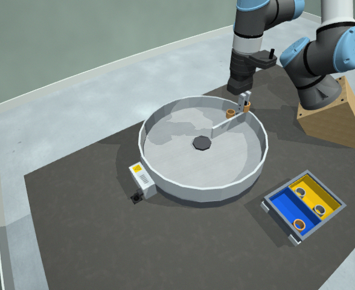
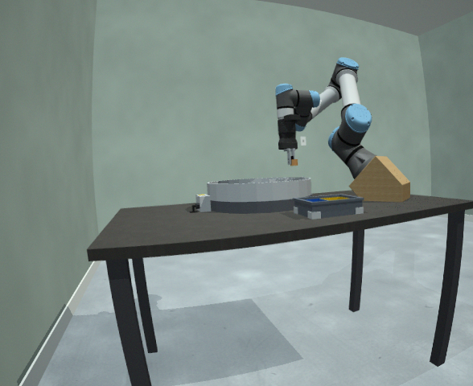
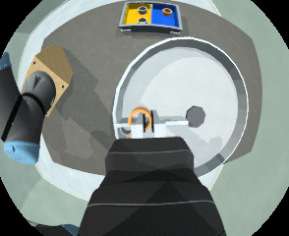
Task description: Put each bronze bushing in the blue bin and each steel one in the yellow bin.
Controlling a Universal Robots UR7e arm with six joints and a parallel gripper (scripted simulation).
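My gripper (image 1: 244,104) is shut on a bronze bushing (image 1: 247,106) and holds it above the far right rim of the grey turntable (image 1: 202,150). In the exterior view the held bushing (image 2: 294,162) hangs clear above the turntable (image 2: 258,193). In the wrist view it shows as an orange ring at my fingertips. A second bronze bushing (image 1: 230,113) stands on the turntable next to a fixed white bar (image 1: 229,124). The blue bin (image 1: 291,207) holds one bronze bushing (image 1: 299,223). The yellow bin (image 1: 314,196) holds two steel bushings (image 1: 300,191) (image 1: 319,209).
The turntable has a raised white rim and a dark hub (image 1: 201,142). A white control box (image 1: 142,180) sits at its front left. The arm stands on a wooden wedge (image 1: 330,115) at the right. The bins stand at the front right of the dark table.
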